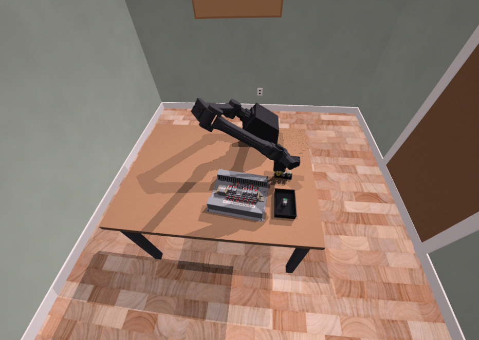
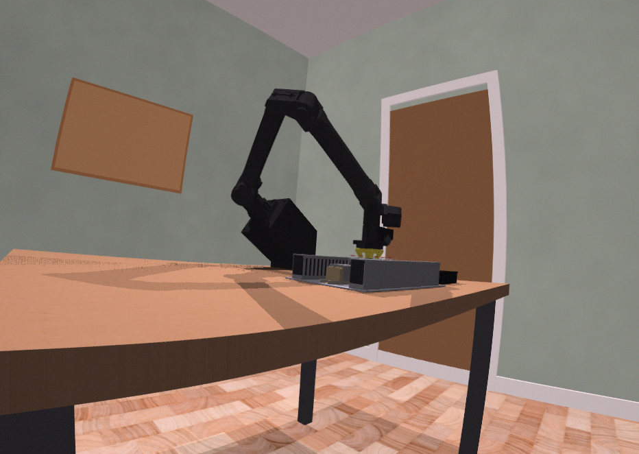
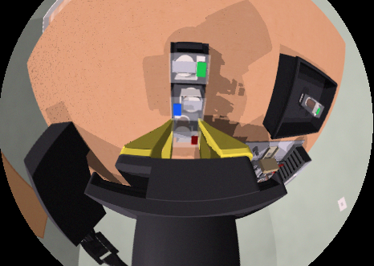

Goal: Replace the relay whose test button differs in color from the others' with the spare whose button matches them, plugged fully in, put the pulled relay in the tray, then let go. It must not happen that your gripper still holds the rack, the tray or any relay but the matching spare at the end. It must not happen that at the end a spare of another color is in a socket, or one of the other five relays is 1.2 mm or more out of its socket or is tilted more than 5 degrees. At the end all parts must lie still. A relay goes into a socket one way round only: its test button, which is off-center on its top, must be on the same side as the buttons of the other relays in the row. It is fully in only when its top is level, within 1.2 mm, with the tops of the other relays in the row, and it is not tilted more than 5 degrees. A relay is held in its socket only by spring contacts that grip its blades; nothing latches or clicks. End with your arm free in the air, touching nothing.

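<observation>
Where the tool (image 1: 279,172) (image 2: 368,253) (image 3: 185,123) closes, red-buttoned spare (image 3: 185,133).

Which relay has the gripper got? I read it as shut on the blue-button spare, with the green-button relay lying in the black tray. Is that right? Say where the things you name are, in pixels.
Not quite: the wrist view shows the gripper (image 3: 185,123) shut on the red-button spare (image 3: 184,133), not the blue-button one (image 3: 192,104). The rest stands.

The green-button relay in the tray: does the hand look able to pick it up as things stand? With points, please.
Probably not: the hand (image 1: 277,172) (image 2: 368,255) (image 3: 185,123) is shut on the red-button relay (image 3: 183,134). Otherwise the way looks free, since the tray (image 1: 284,213) (image 2: 448,277) (image 3: 276,101) is open-topped with nothing over the green-button relay (image 1: 284,202) (image 3: 311,104).
</observation>
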{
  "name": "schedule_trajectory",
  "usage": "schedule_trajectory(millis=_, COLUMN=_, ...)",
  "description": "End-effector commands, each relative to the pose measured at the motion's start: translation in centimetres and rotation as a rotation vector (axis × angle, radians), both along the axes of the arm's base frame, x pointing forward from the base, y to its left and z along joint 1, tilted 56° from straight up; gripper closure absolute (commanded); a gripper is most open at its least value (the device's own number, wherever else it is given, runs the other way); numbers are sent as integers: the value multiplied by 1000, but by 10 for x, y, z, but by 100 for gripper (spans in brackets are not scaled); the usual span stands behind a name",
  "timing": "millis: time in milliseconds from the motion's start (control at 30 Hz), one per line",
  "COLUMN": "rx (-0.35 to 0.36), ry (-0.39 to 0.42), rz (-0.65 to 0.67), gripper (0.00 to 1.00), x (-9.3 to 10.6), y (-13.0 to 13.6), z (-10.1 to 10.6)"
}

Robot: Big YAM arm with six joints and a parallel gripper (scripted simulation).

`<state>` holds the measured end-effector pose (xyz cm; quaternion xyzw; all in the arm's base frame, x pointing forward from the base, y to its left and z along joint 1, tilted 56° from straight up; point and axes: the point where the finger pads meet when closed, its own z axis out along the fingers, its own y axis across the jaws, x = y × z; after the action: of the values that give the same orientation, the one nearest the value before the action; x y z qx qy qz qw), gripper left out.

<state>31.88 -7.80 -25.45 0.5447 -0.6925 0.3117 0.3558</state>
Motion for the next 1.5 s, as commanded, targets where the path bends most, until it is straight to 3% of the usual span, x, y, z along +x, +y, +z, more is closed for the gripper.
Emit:
schedule_trajectory(millis=0, rx=10, ry=-50, rz=16, gripper=100, x=23, y=14, z=8)
schedule_trajectory(millis=1467, rx=11, ry=-52, rz=26, gripper=100, x=26, y=34, z=19)
